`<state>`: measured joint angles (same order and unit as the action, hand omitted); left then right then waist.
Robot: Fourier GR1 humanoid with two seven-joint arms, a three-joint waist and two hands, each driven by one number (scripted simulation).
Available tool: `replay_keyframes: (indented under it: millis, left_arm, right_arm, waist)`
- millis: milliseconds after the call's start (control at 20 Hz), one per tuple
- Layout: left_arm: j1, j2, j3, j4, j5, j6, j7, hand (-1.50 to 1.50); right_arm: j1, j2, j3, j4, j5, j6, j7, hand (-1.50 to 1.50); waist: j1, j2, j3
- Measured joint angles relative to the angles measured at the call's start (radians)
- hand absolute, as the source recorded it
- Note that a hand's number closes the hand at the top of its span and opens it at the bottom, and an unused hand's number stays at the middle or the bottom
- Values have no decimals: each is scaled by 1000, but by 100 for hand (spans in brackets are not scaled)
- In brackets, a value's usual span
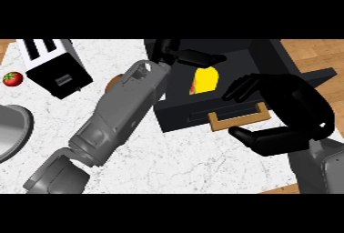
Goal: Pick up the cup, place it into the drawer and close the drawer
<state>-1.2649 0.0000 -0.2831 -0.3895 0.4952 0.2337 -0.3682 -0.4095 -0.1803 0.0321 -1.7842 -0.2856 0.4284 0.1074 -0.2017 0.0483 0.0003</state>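
Observation:
The black drawer (176, 116) stands pulled out at the counter's far middle, its tan handle (236, 119) facing me. Inside it sits the yellow cup (205, 78) with a red and green mark at its lower end. My left forearm runs up from the lower left, and the left hand (192, 57) hovers over the drawer with fingers spread just above the cup's top; I see no finger curled round the cup. My right hand (295, 107) is in front of the drawer's right part, fingers and thumb loosely curved, holding nothing, close to the handle's right end.
A black and white toaster (57, 68) stands at the back left with a red tomato (12, 78) beside it. A grey cylindrical object (10, 129) is cut by the left edge. A brown object (114, 82) peeks from behind my left forearm. The counter's edge runs along the lower right.

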Motion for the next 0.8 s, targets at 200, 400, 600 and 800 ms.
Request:
replay_keyframes:
  millis: [200, 400, 600, 800]
  left_arm:
    - [1, 0, 16, -13, 56, 24, -64, -150]
    - [-6, 0, 23, -8, 98, 59, -100, -150]
    - [2, 0, 24, 1, 126, 72, -122, -150]
    - [27, 3, 43, 6, 146, 46, -154, -150]
  right_arm:
    - [6, -65, 66, 6, -11, 107, 58, 150]
    - [40, -152, 116, -4, 51, 189, 99, -150]
    - [73, -205, 154, -17, 223, 188, 79, -150]
    - [118, -207, 202, 31, 416, 120, 20, -150]
  waist:
    - [25, -8, -1]
    - [54, -19, 0]
    - [95, -27, 0]
    - [142, -32, 1]
